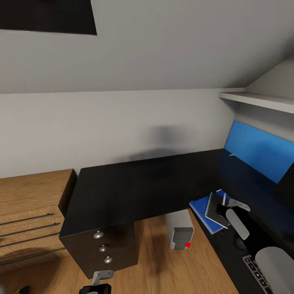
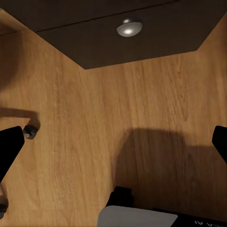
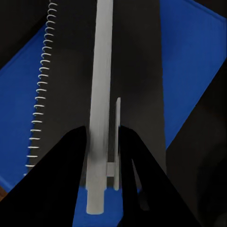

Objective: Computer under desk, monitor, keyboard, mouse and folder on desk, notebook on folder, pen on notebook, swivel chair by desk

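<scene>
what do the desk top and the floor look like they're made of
Desk: looks like glossy black laminate or lacquered board, judging by the soft sheen and faint reflections. Floor: light wood or wood-look planks, with visible grain lines and a matte finish.

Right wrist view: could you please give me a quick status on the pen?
Right gripper closed on slim silver-grey pen. Pen over dark spiral-bound notebook on bright blue folder. Left gripper open, empty. Nothing in the way.
</scene>
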### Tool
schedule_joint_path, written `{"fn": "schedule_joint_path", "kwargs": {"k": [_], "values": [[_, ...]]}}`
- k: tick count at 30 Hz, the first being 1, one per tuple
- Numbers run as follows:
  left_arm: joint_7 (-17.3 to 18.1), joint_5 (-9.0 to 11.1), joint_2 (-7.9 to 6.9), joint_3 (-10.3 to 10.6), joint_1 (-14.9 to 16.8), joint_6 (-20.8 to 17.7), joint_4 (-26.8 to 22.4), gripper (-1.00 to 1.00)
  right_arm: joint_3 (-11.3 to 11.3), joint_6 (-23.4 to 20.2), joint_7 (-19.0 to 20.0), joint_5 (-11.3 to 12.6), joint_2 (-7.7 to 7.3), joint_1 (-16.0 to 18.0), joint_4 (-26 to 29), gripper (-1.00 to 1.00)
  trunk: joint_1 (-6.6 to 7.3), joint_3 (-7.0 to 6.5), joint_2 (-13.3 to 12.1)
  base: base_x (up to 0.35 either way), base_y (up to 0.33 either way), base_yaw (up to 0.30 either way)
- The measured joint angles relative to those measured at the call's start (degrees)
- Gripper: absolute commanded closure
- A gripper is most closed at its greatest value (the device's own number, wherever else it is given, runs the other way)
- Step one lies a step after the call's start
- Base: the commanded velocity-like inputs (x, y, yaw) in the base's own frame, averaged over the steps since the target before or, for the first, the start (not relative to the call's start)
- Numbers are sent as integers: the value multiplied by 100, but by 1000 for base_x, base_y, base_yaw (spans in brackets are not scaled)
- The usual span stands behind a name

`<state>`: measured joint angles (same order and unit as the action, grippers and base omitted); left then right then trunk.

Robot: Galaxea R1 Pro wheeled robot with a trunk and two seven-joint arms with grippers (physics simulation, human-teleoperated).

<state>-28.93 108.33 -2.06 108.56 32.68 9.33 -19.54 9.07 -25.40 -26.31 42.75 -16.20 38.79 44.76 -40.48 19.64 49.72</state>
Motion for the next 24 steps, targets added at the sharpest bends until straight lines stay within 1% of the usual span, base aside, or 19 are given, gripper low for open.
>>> {"fn": "schedule_joint_path", "kwargs": {"k": [10, 12, 14, 16, 17, 18, 21, 24], "values": [[8, 0, 0, 2, 0, 0, 0, -100, 2, 45, 11, -2, -15, 0, -32, 100, 0, 0, 0, 3, 0, 0], [10, 1, 0, 2, 0, 3, 0, -100, 1, 50, 28, -5, -15, 10, -152, 100, 1, 0, 0, 164, 0, 0], [13, 2, 0, 2, 0, 6, 0, -100, -2, 126, 163, -15, -13, 69, -418, 100, 2, 0, 1, 246, 0, 0], [16, 1, 0, 2, 0, 8, 0, -100, -5, 243, 350, -62, -14, 161, -668, 100, 2, 0, 1, 182, 0, 0], [18, 1, 0, 2, 0, 4, 0, -100, -9, 329, 522, -166, -11, 256, -903, 100, 1, 0, 0, 82, 0, 0], [17, 0, 0, 2, 0, 2, 0, -100, -11, 369, 601, -251, -9, 308, -1033, 100, 1, 0, 0, 52, 0, 0], [17, 0, 0, 2, 0, 1, 0, -100, -14, 424, 704, -398, -6, 381, -1213, 100, 0, 0, 0, 26, 0, 0], [14, 0, 0, 2, 0, 0, 0, -100, -14, 441, 731, -437, -5, 403, -1271, 100, 0, 0, 0, 5, 0, 0]]}}
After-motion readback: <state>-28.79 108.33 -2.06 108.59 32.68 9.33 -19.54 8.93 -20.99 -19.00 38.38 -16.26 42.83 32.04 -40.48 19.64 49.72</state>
